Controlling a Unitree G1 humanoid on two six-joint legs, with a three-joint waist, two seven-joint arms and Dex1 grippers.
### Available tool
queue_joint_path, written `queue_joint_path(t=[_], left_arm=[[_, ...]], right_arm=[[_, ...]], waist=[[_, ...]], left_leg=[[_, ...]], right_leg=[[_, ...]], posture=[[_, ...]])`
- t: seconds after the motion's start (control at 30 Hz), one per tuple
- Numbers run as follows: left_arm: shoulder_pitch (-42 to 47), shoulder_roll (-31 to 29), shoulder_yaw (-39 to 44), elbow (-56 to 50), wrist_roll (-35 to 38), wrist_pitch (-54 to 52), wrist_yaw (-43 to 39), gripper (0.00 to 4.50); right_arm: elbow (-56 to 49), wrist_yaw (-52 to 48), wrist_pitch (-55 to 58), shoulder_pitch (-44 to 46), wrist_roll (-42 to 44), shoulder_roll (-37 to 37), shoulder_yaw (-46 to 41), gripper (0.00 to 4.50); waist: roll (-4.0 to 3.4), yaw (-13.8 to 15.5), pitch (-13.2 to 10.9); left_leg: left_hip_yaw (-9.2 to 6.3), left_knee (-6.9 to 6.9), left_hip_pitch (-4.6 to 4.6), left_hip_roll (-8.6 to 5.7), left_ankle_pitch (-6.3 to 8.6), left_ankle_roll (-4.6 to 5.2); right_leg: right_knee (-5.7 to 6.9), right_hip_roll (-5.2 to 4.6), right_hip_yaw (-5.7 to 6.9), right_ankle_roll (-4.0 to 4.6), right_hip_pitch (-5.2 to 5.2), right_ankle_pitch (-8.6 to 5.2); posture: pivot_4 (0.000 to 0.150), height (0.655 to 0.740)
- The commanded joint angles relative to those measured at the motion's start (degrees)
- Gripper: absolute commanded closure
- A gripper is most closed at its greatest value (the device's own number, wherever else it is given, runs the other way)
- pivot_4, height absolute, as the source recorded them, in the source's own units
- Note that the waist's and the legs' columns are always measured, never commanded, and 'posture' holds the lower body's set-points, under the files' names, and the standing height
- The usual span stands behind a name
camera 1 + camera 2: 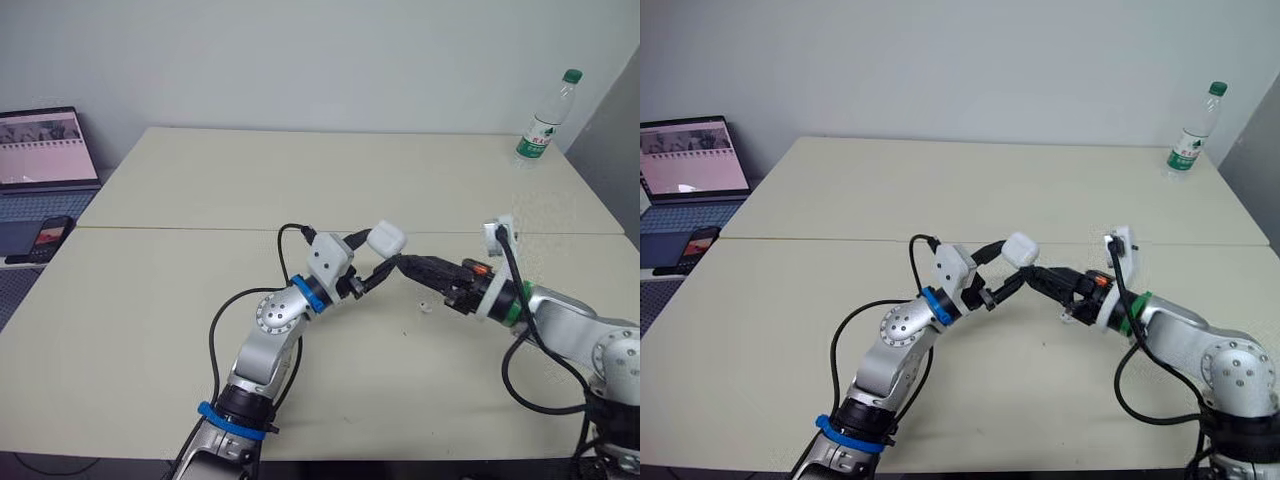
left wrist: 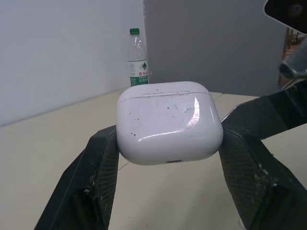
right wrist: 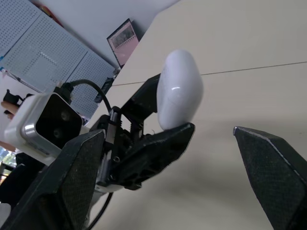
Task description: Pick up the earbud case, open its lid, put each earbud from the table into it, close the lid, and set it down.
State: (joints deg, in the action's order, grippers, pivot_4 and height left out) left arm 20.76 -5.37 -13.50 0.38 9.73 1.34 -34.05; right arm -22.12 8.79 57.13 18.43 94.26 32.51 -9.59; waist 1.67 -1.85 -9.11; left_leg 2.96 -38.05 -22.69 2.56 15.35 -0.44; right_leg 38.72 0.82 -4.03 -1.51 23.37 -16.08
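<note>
Earbud case up in L gripper, lid shut; R gripper spread beside it.
L gripper (image 2: 169, 139) was clenched on the earbud case (image 1: 387, 238) by its flanks, above the table (image 1: 150, 330). R gripper (image 1: 408, 265) had its fingers wide apart, tips just by the case. To open well: prob. catch the lid above its seam (image 2: 165, 94) and lever up w/ L firm (glossy shell, could slip). L wrist view gave the seam; R wrist view the spread; head view a small pale bit (image 1: 424, 305), likely an earbud, on the table.
</note>
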Motion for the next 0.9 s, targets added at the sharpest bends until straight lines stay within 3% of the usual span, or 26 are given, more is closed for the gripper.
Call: queue_joint_path(t=[0.03,0.13,0.23,0.5,0.53,0.67,0.83,0.9], left_arm=[[1.2,0.8,-0.6,-1.0,-0.3,1.8,-0.2,1.77],[0.9,0.9,-0.6,-1.3,-0.3,1.8,-0.1,1.77],[0.3,0.9,-0.6,-1.8,-0.2,1.5,0.1,1.77],[-0.3,0.7,-0.5,-2.4,0.2,0.4,0.0,1.77],[-0.3,0.7,-0.5,-2.4,0.4,0.1,0.0,1.77],[-0.4,1.0,-0.3,-2.6,2.3,-1.9,-0.8,1.77],[-0.4,0.7,-0.4,-3.1,2.2,-3.3,0.0,0.19],[-0.4,0.3,-0.7,-3.1,0.7,-2.8,0.7,0.04]], right_arm=[[0.3,4.2,-2.2,1.7,4.4,0.0,0.3,0.0],[0.6,6.6,-3.2,2.2,6.6,-0.2,1.1,0.0],[0.6,8.4,-4.6,2.6,6.9,-1.2,2.2,0.59],[0.3,8.3,-6.6,2.9,6.3,-2.6,2.9,3.58],[0.2,8.0,-6.5,2.8,6.2,-2.5,2.9,3.77],[-0.3,6.9,-6.2,2.6,6.2,-2.0,3.0,3.77],[-0.7,6.3,-6.2,2.3,6.0,-1.5,3.1,3.77],[-0.7,6.0,-6.4,2.2,5.6,-1.3,2.9,3.77]], waist=[[0.0,0.0,0.0],[0.0,0.0,0.0],[0.0,0.0,0.0],[-0.01,0.0,0.0],[-0.01,0.0,0.0],[-0.01,0.0,0.0],[-0.01,0.0,0.0],[-0.01,0.0,0.0]], left_leg=[[0.0,-0.01,0.0,-0.01,0.0,0.0],[-0.01,-0.01,-0.06,-0.01,0.0,0.0],[-0.02,-0.01,-0.11,0.0,0.0,0.0],[-0.05,-0.02,-0.1,0.01,0.0,0.0],[-0.05,-0.02,-0.1,0.01,0.0,0.0],[-0.06,-0.02,-0.1,0.02,0.0,0.0],[-0.06,-0.02,-0.1,0.02,0.0,0.0],[-0.08,-0.01,-0.1,0.02,0.0,0.0]], right_leg=[[0.0,0.0,0.0,-0.01,0.05,0.01],[-0.05,-0.01,0.01,-0.03,0.1,0.01],[-0.04,-0.01,0.02,-0.03,0.12,0.01],[-0.04,-0.01,0.04,-0.03,0.15,0.01],[-0.04,-0.01,0.04,-0.03,0.15,0.01],[-0.04,-0.01,0.05,-0.03,0.16,0.01],[-0.04,-0.01,0.05,-0.03,0.16,0.01],[-0.04,-0.01,0.07,-0.03,0.16,0.01]], posture=[[0.15,0.7362],[0.15,0.7362],[0.15,0.7362],[0.15,0.7362],[0.15,0.7362],[0.15,0.7362],[0.15,0.7362],[0.15,0.7362]])
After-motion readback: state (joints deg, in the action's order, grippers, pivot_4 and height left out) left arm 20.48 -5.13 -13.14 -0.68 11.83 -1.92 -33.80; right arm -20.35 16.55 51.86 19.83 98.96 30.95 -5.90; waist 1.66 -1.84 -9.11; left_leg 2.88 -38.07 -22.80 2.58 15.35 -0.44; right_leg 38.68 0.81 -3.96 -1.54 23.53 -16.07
